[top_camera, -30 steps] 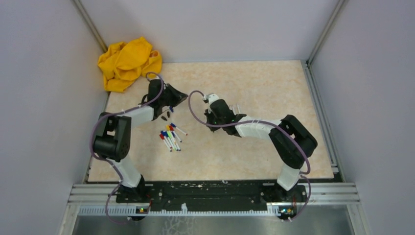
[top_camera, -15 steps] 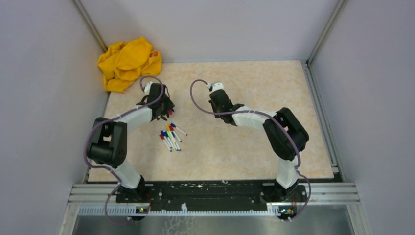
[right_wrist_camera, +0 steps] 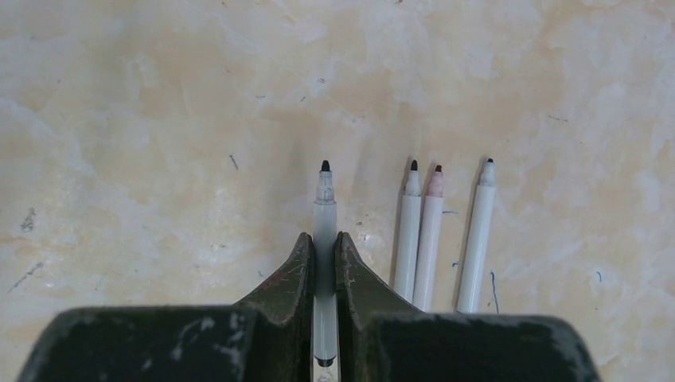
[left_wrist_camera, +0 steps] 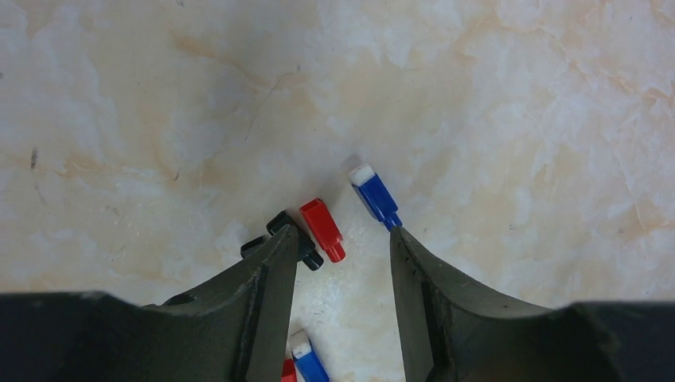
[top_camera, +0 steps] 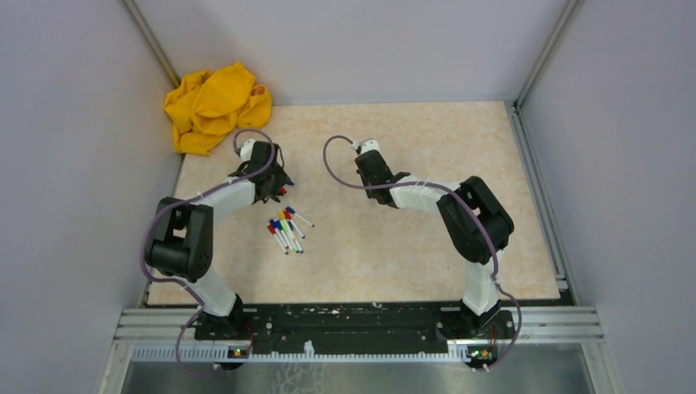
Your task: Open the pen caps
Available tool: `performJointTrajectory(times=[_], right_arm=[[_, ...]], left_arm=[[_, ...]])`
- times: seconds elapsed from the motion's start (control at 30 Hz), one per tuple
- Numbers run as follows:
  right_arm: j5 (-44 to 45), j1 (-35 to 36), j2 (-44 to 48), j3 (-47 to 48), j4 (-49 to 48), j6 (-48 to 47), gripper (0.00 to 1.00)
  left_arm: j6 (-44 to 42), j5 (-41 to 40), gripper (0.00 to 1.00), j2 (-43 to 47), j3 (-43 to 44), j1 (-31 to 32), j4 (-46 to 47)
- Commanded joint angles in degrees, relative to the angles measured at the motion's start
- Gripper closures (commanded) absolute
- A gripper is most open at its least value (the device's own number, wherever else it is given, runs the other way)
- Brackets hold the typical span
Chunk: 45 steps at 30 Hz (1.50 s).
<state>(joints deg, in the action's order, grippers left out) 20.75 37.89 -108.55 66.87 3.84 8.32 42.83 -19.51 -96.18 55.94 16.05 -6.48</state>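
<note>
Table: beige marbled tabletop [top_camera: 394,246] with grey walls on three sides.
Arms: the left arm [top_camera: 189,238] reaches toward 12 o'clock on the left half. The right arm [top_camera: 472,217] bends in toward 10 o'clock from its base.
Cloth: a crumpled yellow cloth [top_camera: 215,107] lies at the table's 11 o'clock corner, well apart from the pens.
Left gripper: the left gripper [left_wrist_camera: 342,235] points down with its jaws apart and nothing between them. It blocks the overhead sight of the caps.
Right gripper: the right gripper [right_wrist_camera: 322,239] is clamped on an uncapped marker [right_wrist_camera: 324,199], whose dark tip points to 12 o'clock.
Capped markers: a cluster of capped markers [top_camera: 285,230] lies just at 6 o'clock of the left gripper, coloured caps on.
Bare markers: three more uncapped markers [right_wrist_camera: 430,231] lie side by side at 3 o'clock of the held one, apart from it.
Loose caps: all four lie on the table. The red cap [left_wrist_camera: 322,229] is at the middle. The blue cap [left_wrist_camera: 374,196] is at 2 o'clock of it, its end at the right fingertip. The two black caps are at 8 o'clock, partly hidden behind the left finger.
</note>
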Motion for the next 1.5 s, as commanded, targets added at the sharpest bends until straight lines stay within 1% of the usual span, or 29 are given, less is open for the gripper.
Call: performJointTrajectory(times=[0.0,0.1,0.23,0.4,0.47,0.6,0.73,0.77,0.93,1.07,1.13,1.23,1.33,1.4,1.47], right_arm=[[4.0,-0.8,-1.0,2.8,-0.4,-1.9,1.00],[4.8,-1.0,-1.8,2.5,-0.2,-2.2,0.95],[5.6,-1.0,-2.8,2.4,-0.2,-2.2,0.88],[6.1,-1.2,-3.3,2.0,-0.5,-2.0,0.80],[6.1,-1.3,-3.2,1.8,-0.5,-1.9,0.78],[5.8,-1.3,-1.9,1.2,-1.6,-2.1,0.73],[4.1,-0.9,1.7,-0.9,-5.5,-3.8,0.69],[3.7,-0.6,2.7,-1.4,-6.4,-4.6,0.69],[0.9,2.1,6.3,-1.0,-8.2,-8.0,0.64],[-3.6,4.1,7.0,1.0,-6.8,-10.5,0.57],[-8.0,5.1,6.9,1.9,-6.1,-10.8,0.53],[-15.0,7.0,5.5,3.8,-4.8,-11.2,0.50],[-19.7,8.9,3.4,6.0,-3.9,-11.6,0.49],[-21.3,10.2,2.0,7.4,-3.9,-11.7,0.48],[-22.9,11.3,0.5,8.9,-3.2,-11.5,0.48]], left_arm=[[0.7,-1.3,0.45,3.4,-1.3,0.4,-0.1],[1.4,-1.3,0.32,6.4,-2.8,0.3,0.8],[3.0,-0.7,0.29,9.7,-6.0,0.4,2.8],[5.7,0.9,0.20,12.8,-9.5,0.4,4.6],[6.7,1.5,0.16,13.7,-10.8,0.3,5.3],[8.1,1.8,0.15,15.5,-13.1,0.4,6.0],[9.0,1.2,0.14,18.1,-15.0,0.4,6.1],[9.2,1.0,0.14,19.0,-15.3,0.4,7.5],[9.9,-0.1,0.14,23.6,-16.9,0.4,7.8],[10.5,-1.1,0.12,28.3,-19.0,0.4,7.7],[11.5,-1.6,0.10,30.9,-20.5,0.4,7.4],[13.5,-2.3,0.08,35.0,-22.9,0.4,7.3],[15.9,-3.4,0.04,39.4,-24.7,0.4,6.7],[17.1,-3.9,0.03,42.9,-26.0,0.4,6.7],[18.6,-4.7,0.02,46.0,-27.2,0.4,4.8]])
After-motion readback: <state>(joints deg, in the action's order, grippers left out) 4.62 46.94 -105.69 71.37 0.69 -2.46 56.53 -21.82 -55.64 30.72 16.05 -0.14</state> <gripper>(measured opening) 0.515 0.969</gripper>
